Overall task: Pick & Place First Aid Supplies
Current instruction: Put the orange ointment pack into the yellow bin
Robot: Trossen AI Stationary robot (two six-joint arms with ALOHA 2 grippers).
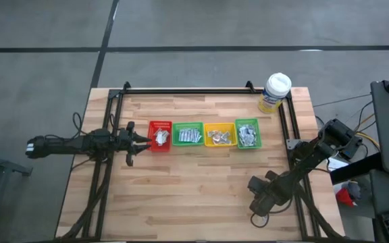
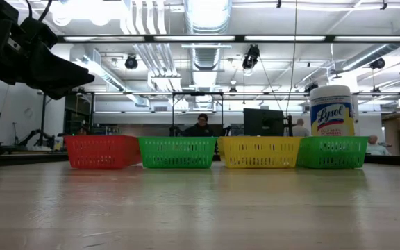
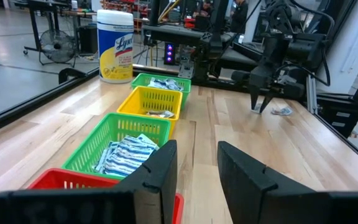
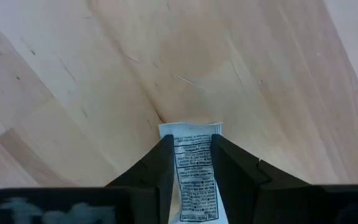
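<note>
At 5 o'clock on the table, right gripper is straddling one of two loose sachets, jaws either side, looking partway closed, not lifting yet. Other supplies are already sitting in the red bin, two green bins and yellow bin toward 12. Left gripper is hovering at 9 by the red bin, jaws parted, empty. Remaining, I'd judge: grip, carry, drop, then the other sachet.
</note>
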